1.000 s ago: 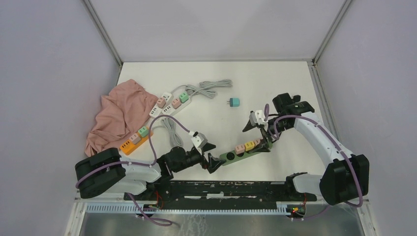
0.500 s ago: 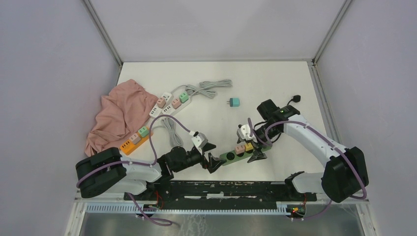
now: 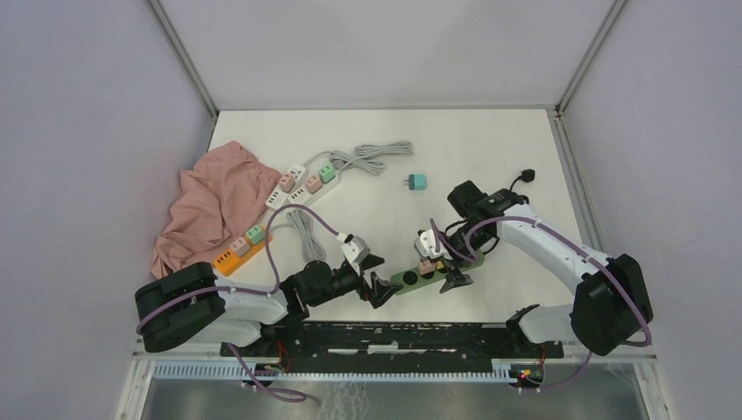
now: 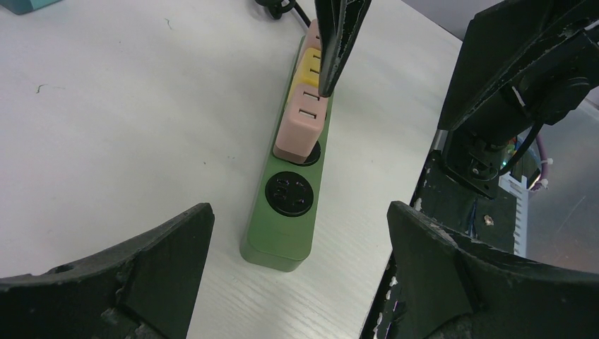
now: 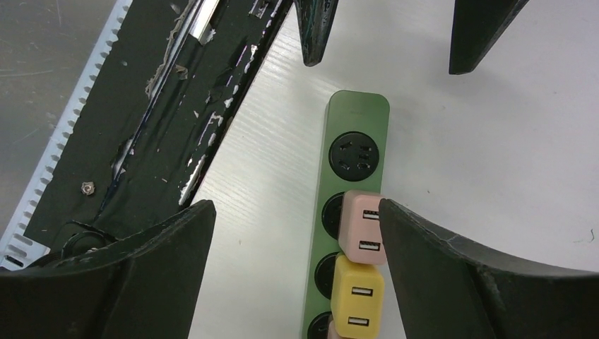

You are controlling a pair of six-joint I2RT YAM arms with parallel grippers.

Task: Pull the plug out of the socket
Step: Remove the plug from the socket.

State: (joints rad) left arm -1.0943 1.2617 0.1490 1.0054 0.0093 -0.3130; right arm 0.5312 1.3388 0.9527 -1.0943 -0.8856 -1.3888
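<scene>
Spread wide, the right hand (image 5: 295, 212) has swung down and now straddles the pink plug (image 5: 362, 227), still seated in the green power strip (image 5: 358, 120) on the surface (image 5: 494, 141), its free end bracketed by the spread left hand (image 4: 298, 210), so pinching looks next.

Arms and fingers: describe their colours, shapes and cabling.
Left arm and right arm match: white links between bulky black joint housings, a purple cable looping along each. The fingers are matte black, broad at the root, tapering to blunt points.
</scene>
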